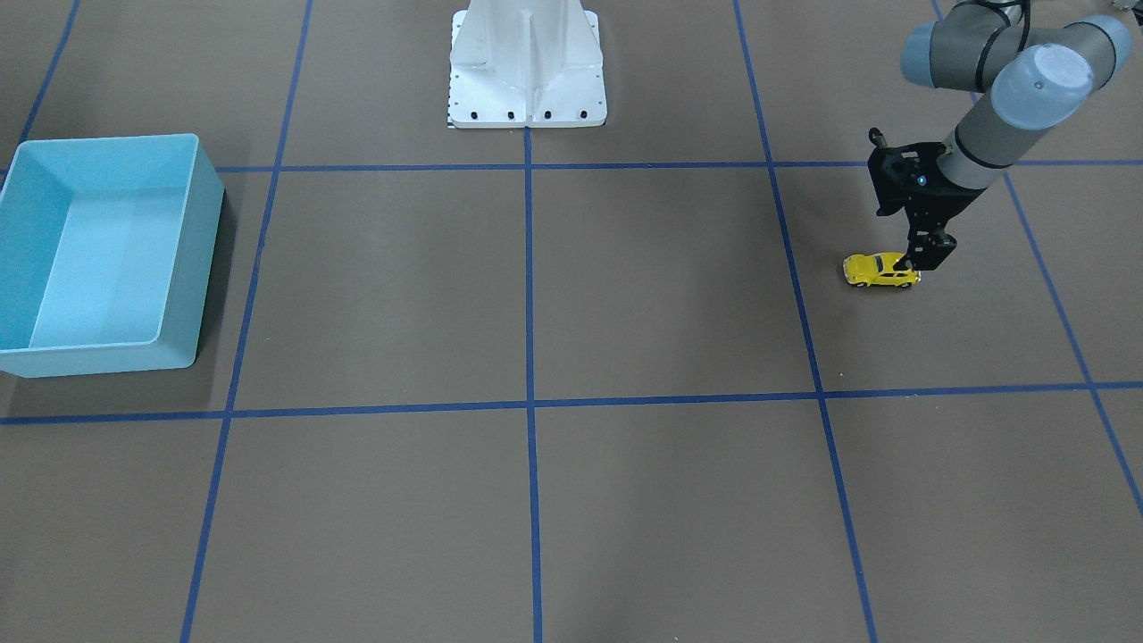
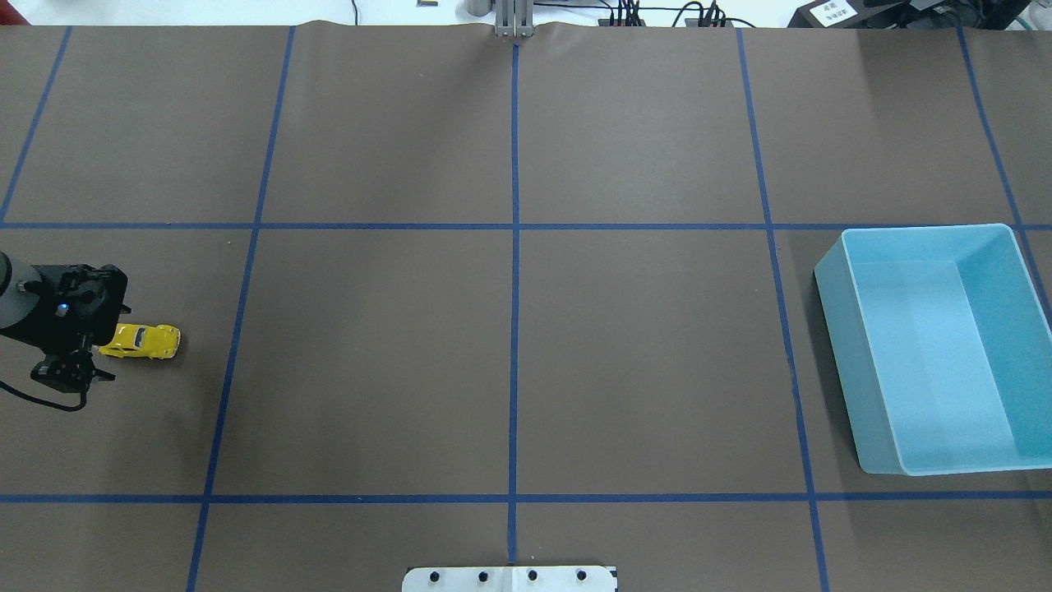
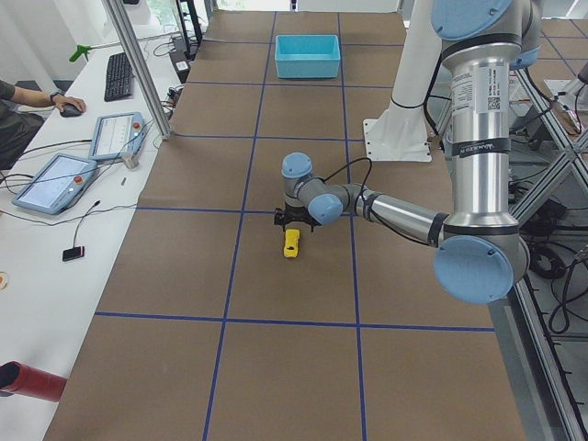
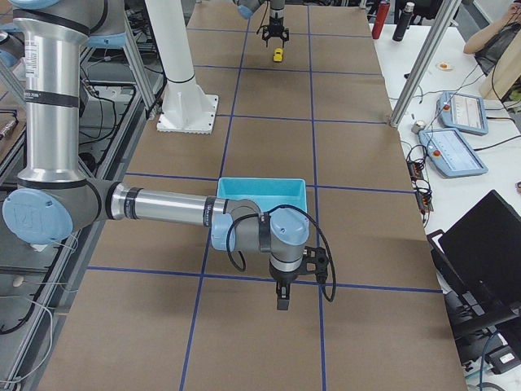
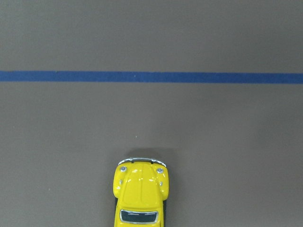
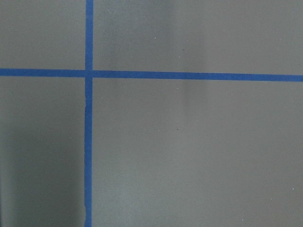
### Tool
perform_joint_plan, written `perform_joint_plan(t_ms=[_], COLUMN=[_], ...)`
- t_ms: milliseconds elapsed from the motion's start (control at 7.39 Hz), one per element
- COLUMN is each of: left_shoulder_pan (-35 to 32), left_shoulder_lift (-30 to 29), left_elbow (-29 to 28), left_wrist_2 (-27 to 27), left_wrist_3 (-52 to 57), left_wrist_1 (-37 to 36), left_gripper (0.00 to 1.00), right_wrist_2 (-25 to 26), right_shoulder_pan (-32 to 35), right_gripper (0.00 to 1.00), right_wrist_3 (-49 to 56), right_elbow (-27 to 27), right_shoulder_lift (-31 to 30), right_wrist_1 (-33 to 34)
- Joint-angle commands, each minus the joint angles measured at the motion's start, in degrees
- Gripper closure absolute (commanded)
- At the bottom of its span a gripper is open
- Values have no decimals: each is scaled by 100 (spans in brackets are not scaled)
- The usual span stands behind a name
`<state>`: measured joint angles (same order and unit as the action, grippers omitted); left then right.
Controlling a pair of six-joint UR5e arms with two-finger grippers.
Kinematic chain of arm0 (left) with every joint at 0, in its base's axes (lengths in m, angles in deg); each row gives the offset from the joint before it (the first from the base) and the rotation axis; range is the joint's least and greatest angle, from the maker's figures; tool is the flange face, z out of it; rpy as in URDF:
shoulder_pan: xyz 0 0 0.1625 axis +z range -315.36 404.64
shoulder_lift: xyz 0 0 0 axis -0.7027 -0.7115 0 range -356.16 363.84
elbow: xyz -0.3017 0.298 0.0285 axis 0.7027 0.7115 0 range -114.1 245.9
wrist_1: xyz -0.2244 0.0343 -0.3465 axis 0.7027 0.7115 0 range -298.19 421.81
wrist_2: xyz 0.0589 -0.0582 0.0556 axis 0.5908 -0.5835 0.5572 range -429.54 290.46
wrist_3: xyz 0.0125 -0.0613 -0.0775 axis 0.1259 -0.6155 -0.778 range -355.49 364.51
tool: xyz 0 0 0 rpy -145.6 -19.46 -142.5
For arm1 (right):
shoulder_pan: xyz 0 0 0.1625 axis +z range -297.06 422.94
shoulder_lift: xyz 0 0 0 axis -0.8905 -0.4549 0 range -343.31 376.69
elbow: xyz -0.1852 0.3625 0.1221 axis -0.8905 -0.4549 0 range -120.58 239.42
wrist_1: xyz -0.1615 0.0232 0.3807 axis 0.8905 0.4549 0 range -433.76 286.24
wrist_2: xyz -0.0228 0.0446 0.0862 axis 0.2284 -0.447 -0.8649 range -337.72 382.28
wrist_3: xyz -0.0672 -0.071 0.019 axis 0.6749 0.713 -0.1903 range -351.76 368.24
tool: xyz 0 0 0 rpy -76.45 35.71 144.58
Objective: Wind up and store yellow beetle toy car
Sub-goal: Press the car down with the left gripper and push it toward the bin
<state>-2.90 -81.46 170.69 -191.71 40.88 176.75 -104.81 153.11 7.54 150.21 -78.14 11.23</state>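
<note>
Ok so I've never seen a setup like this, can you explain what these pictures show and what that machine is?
It is a robot with two jointed arms on a white pedestal, at a brown table marked with blue tape. Six cameras catch one moment: one facing the robot, one above and behind it, one at each table end, one on each wrist. On the table lie a yellow beetle toy car and an empty light blue bin, far apart. The left gripper is down at the car's rear end; it is open and does not grip the car. The right gripper hangs over bare table near the bin.
</note>
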Motion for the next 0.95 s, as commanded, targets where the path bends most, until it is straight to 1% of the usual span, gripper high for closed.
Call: perform_joint_plan(t_ms=[0,135,406,676,812], left_shoulder_pan=[-27,-19,-10,8,8], left_shoulder_lift=[-109,-110,-205,-233,-233], left_elbow=[-283,-301,-537,-600,-609], left_wrist_2=[17,43,61,70,70], left_wrist_3=[-25,-25,-7,-33,-34], left_wrist_1=[203,248,327,380,389], left_gripper=[0,0,1,1,7], right_wrist_2=[0,0,0,0,0], right_shoulder_pan=[0,0,0,0,0], right_gripper=[1,1,1,1,1], right_wrist_3=[0,0,0,-9,-9], right_elbow=[0,0,0,0,0], right_shoulder_lift=[0,0,0,0,0], right_wrist_1=[0,0,0,0,0])
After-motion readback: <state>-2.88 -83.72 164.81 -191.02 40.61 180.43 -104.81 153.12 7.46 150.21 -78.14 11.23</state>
